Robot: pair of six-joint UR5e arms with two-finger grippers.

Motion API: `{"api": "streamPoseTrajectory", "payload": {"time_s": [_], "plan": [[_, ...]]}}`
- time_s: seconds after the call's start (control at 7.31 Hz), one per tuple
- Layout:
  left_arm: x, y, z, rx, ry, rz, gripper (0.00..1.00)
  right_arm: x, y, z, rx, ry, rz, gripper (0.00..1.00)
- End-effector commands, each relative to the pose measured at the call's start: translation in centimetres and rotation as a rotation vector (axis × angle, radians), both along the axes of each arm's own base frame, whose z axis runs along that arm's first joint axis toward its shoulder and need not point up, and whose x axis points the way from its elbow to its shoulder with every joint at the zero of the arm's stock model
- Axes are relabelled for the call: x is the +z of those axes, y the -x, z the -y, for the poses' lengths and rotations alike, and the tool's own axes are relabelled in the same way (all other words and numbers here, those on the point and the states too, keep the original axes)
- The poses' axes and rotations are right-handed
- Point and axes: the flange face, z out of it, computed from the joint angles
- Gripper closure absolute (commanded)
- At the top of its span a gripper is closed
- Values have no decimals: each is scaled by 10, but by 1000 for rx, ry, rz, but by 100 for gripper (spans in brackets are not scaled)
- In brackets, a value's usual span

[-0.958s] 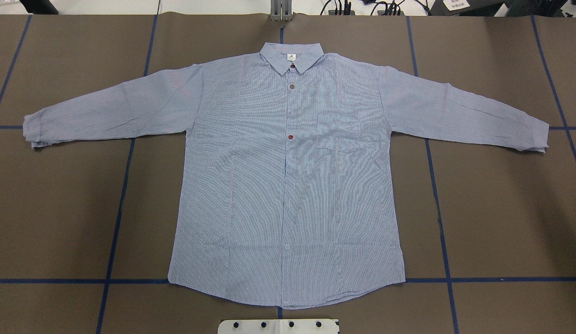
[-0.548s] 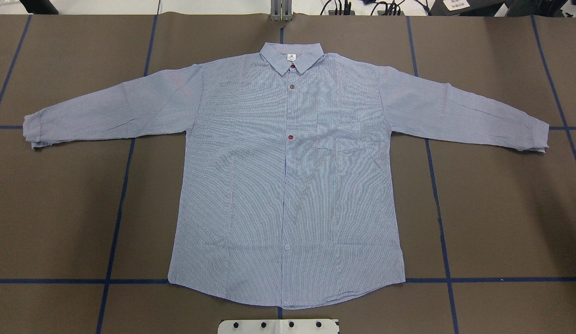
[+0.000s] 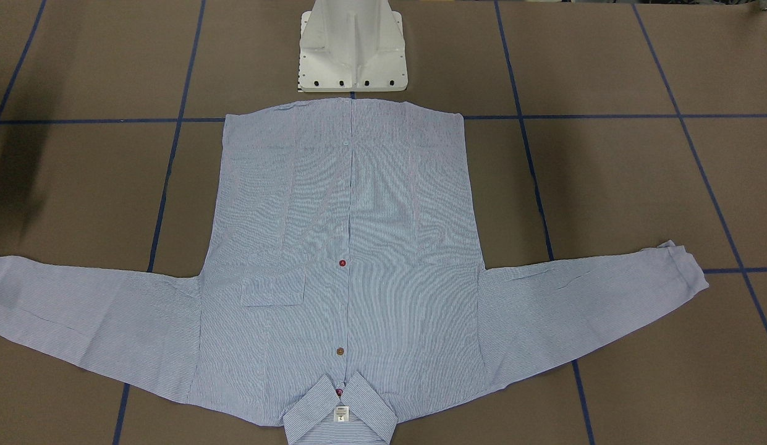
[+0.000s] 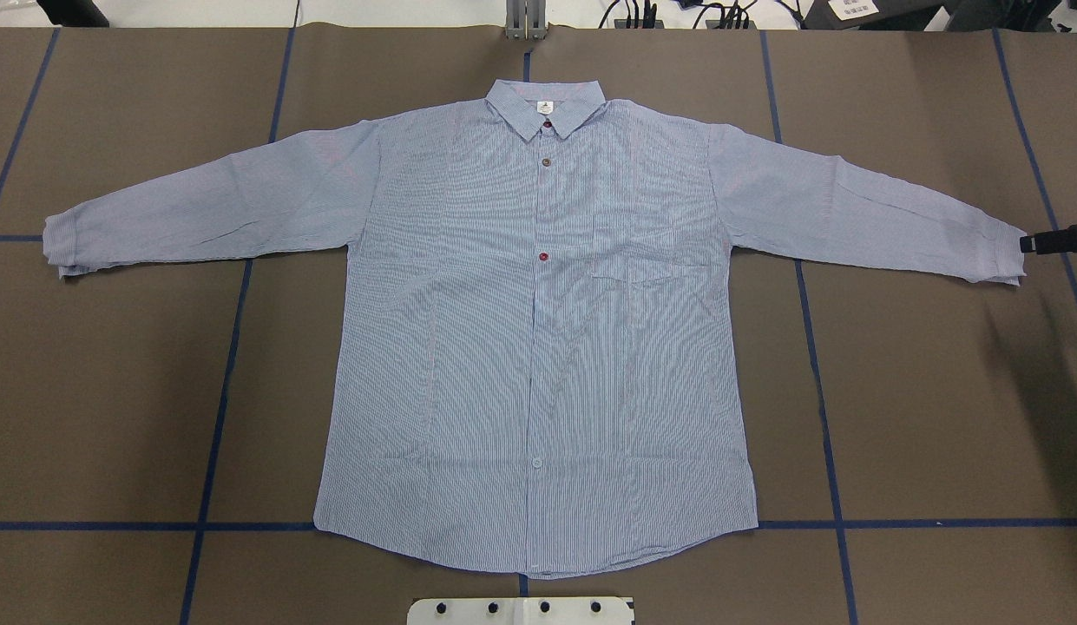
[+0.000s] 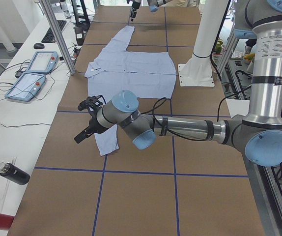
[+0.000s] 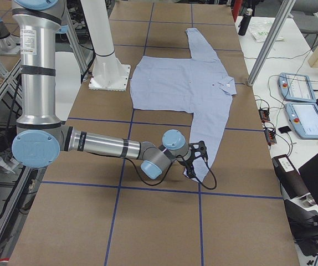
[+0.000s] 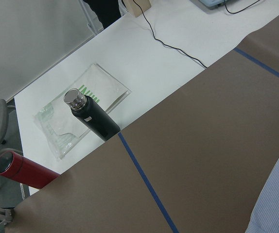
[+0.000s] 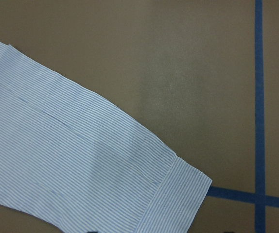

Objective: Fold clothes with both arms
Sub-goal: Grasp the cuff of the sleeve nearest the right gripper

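The light blue striped shirt (image 4: pixel 538 347) lies flat and face up on the brown mat, collar at the far side and both sleeves spread out. My right gripper (image 4: pixel 1057 239) shows as a black tip at the overhead view's right edge, just beyond the right sleeve's cuff (image 4: pixel 1002 252). It is open, starting to close. The right wrist view looks down on that cuff (image 8: pixel 178 194). In the exterior left view my left gripper (image 5: pixel 82 136) hangs high beside the other cuff (image 5: pixel 106 145); it is open. The left wrist view catches a corner of cloth (image 7: pixel 275 204).
The white pedestal base (image 4: pixel 521 610) stands at the mat's near edge below the hem. Off the mat's left end, a white bench holds a black bottle (image 7: pixel 91 119), a red bottle (image 7: pixel 25 172) and a plastic bag (image 7: pixel 81 114). Two teach pendants (image 5: pixel 33 73) lie by an aluminium post (image 5: pixel 57 34).
The right gripper's black tip has come into the overhead view at the right edge beside the cuff, and its shadow now falls on the mat. The shirt has not moved.
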Motion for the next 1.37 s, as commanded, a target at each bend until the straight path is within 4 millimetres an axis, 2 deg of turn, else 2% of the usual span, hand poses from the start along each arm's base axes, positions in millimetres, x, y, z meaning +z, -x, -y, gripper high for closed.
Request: {"api": "streamPoseTrajectory", "payload": {"time_s": [0.0, 0.27, 0.41, 0.68, 1.23], "plan": [[1, 0, 0, 0, 1, 0, 0, 29, 7, -11, 43, 20, 46, 19], [1, 0, 0, 1, 0, 1, 0, 29, 32, -17, 83, 40, 79, 30], [1, 0, 0, 0, 1, 0, 0, 37, 36, -21, 76, 37, 75, 31], [1, 0, 0, 1, 0, 1, 0, 51, 34, -24, 94, 33, 56, 34], [1, 0, -1, 1, 2, 1, 0, 52, 37, -25, 100, 26, 44, 35]]}}
